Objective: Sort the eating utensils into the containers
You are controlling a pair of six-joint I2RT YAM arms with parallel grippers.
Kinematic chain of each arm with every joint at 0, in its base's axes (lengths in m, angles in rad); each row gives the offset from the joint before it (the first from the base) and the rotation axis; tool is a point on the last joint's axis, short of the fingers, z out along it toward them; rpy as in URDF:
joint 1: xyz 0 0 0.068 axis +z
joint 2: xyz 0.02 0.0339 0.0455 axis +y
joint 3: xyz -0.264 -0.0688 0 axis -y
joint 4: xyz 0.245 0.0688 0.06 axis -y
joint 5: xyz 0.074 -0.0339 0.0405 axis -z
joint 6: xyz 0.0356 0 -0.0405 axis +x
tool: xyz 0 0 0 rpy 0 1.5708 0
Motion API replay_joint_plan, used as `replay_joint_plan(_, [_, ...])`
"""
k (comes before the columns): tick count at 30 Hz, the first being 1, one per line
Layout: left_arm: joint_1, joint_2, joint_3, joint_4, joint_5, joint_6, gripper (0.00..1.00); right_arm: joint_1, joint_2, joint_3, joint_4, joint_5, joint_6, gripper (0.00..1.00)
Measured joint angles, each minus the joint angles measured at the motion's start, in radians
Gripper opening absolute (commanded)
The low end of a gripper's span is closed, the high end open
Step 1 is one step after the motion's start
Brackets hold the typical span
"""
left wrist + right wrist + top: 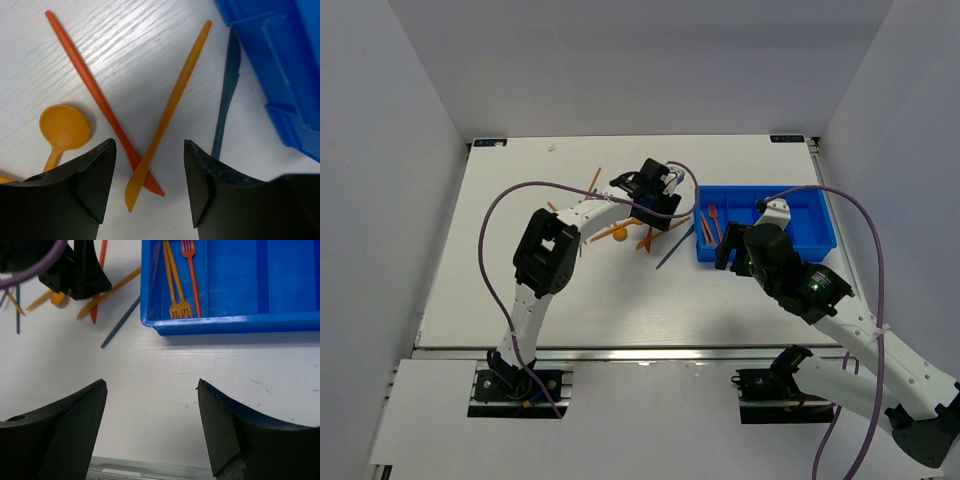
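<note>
Centrally in the left wrist view, the left gripper (150, 150) stands partly open and empty, jaws straddling a crossed orange knife (172, 102) and red knife (92, 85), an orange spoon (64, 127) at lower left. The right gripper (152, 385), wide open, holds nothing; the blue tray (225, 322) at its view's upper right contains orange forks (170, 275) and a red fork (193, 280).

one blue tray (225, 324), three forks inside it, at least eight utensils loose beside it
in the tray lie two orange forks (172, 285) and one red fork (193, 275); on the table (165, 380) the left wrist view shows one orange spoon (64, 127), one red knife (95, 95), one orange knife (172, 102) and one dark blue knife (227, 85), three knives in all; farther off the right wrist view adds two dark sticks (17, 307) and two orange sticks (12, 299); smaller pieces in the top view are too small to count.
</note>
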Motion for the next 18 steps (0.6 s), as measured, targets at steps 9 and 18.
replay_joint_plan(9, [-0.035, 0.057, 0.06, -0.022, 0.015, 0.054, 0.56, 0.0, 0.043, -0.034, -0.008, -0.047, -0.041, 0.79])
replay_joint_plan(18, [-0.045, 0.093, 0.063, -0.024, -0.013, 0.068, 0.38, 0.0, 0.024, -0.035, -0.002, -0.073, -0.067, 0.79])
